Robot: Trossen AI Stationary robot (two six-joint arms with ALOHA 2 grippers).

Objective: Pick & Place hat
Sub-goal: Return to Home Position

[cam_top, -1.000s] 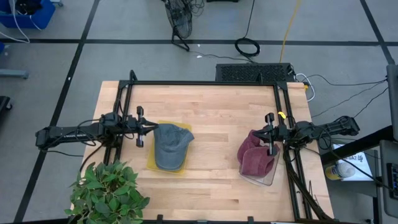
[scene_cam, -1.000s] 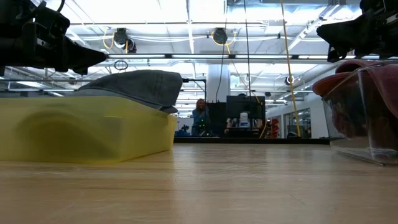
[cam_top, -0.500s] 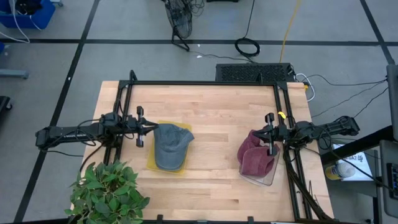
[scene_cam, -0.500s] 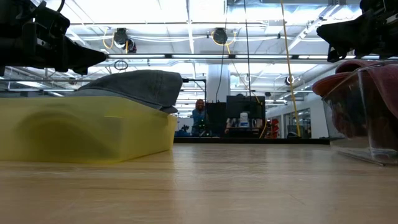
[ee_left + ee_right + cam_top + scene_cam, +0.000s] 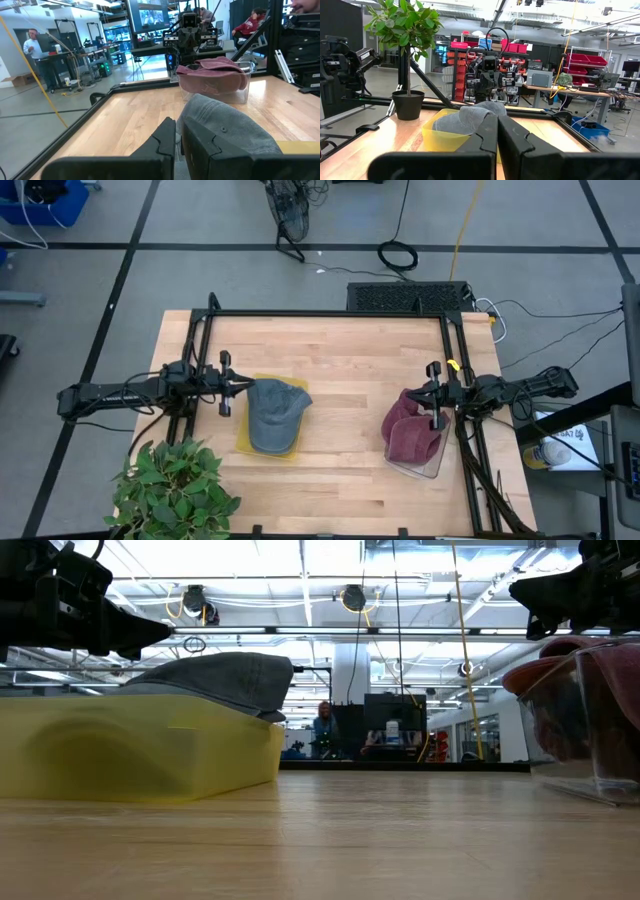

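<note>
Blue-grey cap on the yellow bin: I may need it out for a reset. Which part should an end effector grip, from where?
Probably the brim of the blue-grey cap: a thin edge facing the table's near side. Come from that side; the domed crown is harder to pinch. The left end effector and right end effector wait at the table's sides.

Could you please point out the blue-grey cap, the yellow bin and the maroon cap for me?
blue-grey cap [image 5: 272,415]: high view, on the cap's crown.
yellow bin [image 5: 130,750]: low view, on the bin's near side wall.
maroon cap [image 5: 408,438]: high view, on the middle of the fabric.
</note>
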